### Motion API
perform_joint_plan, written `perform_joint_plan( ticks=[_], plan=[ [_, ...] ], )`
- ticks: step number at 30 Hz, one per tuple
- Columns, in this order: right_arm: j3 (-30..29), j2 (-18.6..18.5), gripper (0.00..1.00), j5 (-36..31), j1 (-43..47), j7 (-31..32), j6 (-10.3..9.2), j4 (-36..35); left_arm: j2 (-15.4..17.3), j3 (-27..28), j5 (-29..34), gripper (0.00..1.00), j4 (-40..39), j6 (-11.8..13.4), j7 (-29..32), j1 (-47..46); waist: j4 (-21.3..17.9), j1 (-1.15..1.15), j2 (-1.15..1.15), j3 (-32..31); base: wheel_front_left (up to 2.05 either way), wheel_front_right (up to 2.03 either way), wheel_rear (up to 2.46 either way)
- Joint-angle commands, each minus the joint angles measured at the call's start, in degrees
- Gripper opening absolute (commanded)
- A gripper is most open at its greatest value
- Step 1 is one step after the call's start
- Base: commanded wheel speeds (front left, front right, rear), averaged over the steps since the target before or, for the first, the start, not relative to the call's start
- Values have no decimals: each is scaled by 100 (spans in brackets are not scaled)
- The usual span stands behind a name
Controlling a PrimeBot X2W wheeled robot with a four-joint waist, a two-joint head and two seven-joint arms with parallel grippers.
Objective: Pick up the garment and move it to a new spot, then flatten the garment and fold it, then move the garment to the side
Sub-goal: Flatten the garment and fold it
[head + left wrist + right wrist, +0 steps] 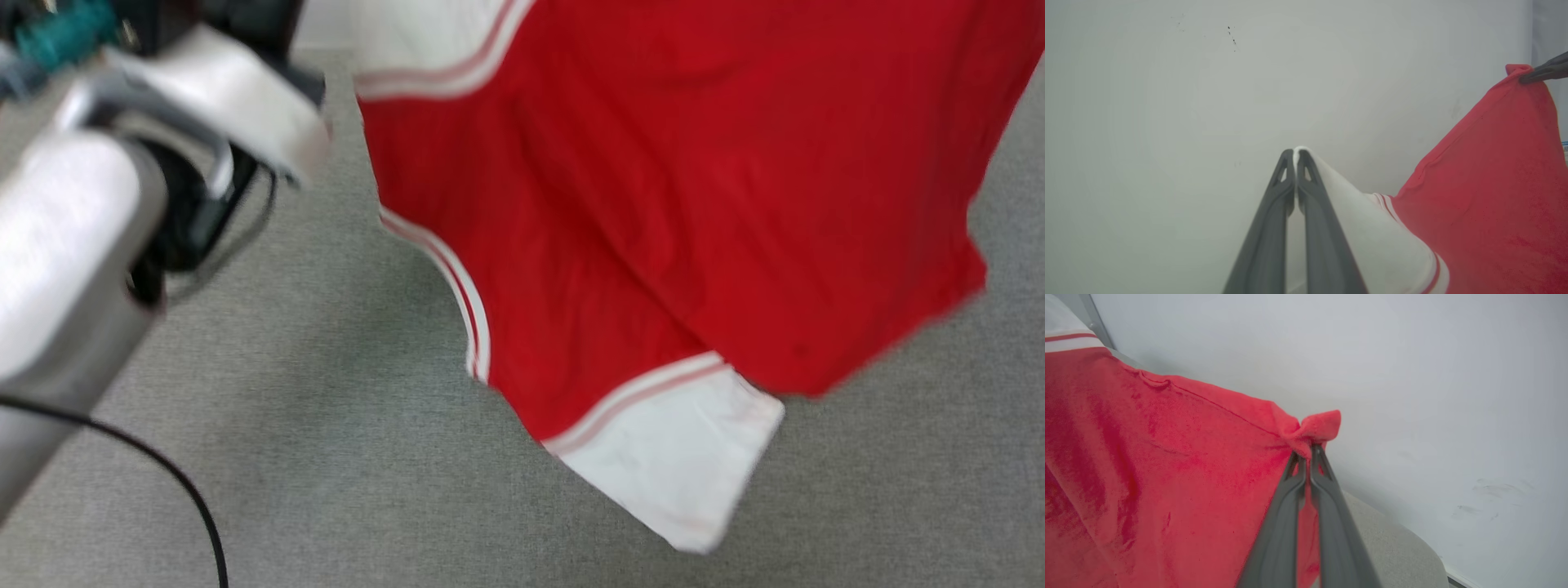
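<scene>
Above grey surface (310, 425), shirt (653, 212) hanging in air, stretching between both claws, close to left forearm (73, 245).
- Left claw (1295, 152) clenching on edge of white sleeve (1372, 232); only thin sliver sitting between tips.
- Right claw (1308, 452) clenching on bunched red corner.

Risks:
- Arms pulling apart too hard, thin sleeve edge slipping out, shirt swinging from one corner and landing crumpled.
- Lower sleeve (686, 465) dangling nearest surface, likely tucking under while lowering and spoiling flattening.
- Black cable (163, 474) trailing near left, possibly snagging arm.
</scene>
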Motion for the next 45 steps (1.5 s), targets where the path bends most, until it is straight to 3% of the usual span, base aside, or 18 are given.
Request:
perform_joint_plan(
  ticks=[1, 9, 19, 25, 32, 39, 45],
  plan=[
    [-23, 77, 0, -55, -126, -40, -4, 67, -45, 20, 41, 0, 52, -38, 4, -149, -69, 0, 0, 125, 0, 0, 0],
    [-148, 530, 0, -722, -1348, -289, -4, 701, -562, 77, 365, 0, 1254, -579, 141, -2048, -160, 0, 0, 725, 0, 0, 0],
    [-15, 1019, 0, -1369, -3254, -646, -4, 1606, -1178, 335, 639, 0, 2701, -968, -65, -4410, -157, 0, 0, 1390, 0, 0, 0],
    [232, 1263, 0, -1565, -4221, -1009, -4, 2182, -1384, 297, 851, 0, 3373, -1214, -241, -5436, -127, 0, 0, 1659, 0, 0, 0],
    [838, 1297, 0, -1347, -4465, -1296, -4, 2686, -1565, 182, 802, 0, 4041, -1396, -475, -5616, -63, 0, 0, 1852, 0, 0, 0],
    [1612, 1234, 0, -895, -3782, -1683, -4, 2828, -1721, -154, 740, 0, 4614, -1542, -708, -5042, -98, 0, 0, 1885, 0, 0, 0],
    [2105, 1389, 0, -398, -3022, -2078, -4, 2921, -1738, -451, 603, 0, 4768, -1605, -957, -4146, -183, 0, 0, 1681, 0, 0, 0]
  ],
)
